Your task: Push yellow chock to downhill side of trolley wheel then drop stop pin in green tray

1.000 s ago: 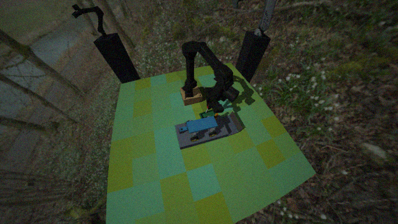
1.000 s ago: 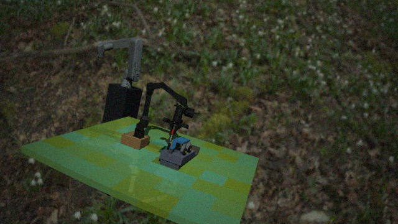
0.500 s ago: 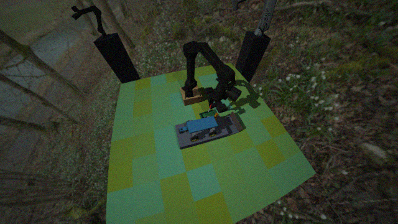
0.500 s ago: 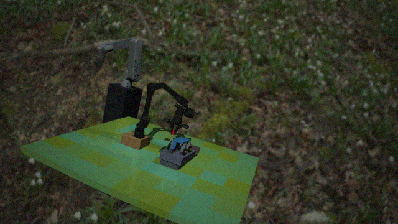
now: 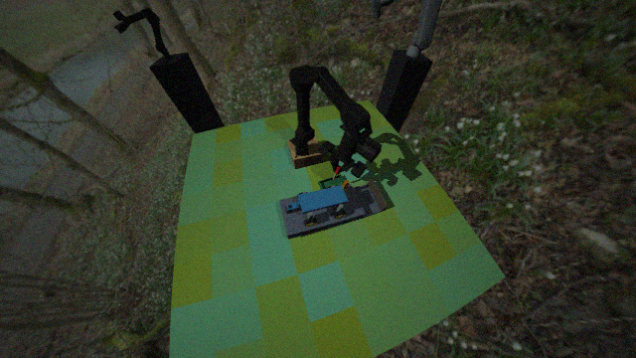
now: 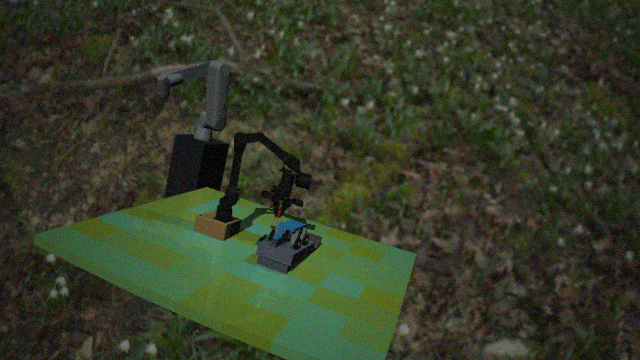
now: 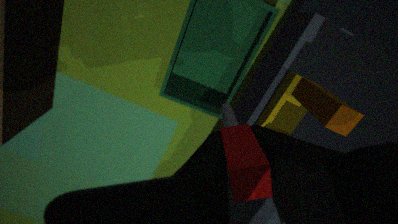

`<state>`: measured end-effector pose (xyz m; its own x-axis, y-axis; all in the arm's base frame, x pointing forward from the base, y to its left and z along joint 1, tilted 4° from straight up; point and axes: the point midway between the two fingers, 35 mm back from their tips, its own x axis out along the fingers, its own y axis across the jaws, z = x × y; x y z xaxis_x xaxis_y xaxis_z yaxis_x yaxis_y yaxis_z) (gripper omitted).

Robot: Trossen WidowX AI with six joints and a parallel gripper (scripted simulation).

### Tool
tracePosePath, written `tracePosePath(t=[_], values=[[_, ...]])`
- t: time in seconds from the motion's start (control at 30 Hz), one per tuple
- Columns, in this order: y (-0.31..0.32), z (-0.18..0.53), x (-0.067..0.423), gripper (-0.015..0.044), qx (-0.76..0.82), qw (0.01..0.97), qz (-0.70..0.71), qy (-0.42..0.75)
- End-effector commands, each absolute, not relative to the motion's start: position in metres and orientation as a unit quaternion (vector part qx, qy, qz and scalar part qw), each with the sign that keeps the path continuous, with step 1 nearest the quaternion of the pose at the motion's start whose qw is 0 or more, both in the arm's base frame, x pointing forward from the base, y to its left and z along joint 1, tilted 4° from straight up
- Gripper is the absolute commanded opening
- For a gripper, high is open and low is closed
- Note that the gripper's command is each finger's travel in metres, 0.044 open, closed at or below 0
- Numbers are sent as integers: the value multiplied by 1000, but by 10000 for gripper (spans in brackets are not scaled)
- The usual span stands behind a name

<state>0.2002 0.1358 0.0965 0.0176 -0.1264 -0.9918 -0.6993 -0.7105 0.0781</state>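
Observation:
My gripper (image 5: 338,168) (image 6: 279,211) (image 7: 235,136) is shut on the red-headed stop pin (image 5: 337,171) (image 6: 279,214) (image 7: 240,142). The pin is off the ramp, and its grey tip points down near a corner of the green tray (image 5: 325,184) (image 7: 190,105), seen from above in the wrist view. The blue-topped trolley (image 5: 323,199) (image 6: 291,226) stands on the grey ramp (image 5: 298,228) (image 6: 274,252). The yellow chock (image 7: 286,116) with its orange handle (image 5: 346,184) (image 7: 345,120) is on the ramp by the trolley's downhill end. Its contact with a wheel is hidden.
The tray lies beside the ramp's long side, on the arm's side. The arm's brown base block (image 5: 308,160) (image 6: 218,227) stands behind it. Two black pedestals (image 5: 186,91) (image 5: 404,85) with other arms stand beyond the table's back edge.

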Motion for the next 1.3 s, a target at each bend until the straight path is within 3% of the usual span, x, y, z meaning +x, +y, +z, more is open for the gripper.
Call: tracePosePath(t=[0.0,0.87,1.27], values=[[135,99,200,0,-687,193,654,250],[131,99,202,0,-699,-39,711,-70],[130,93,197,0,-697,-50,710,-86]])
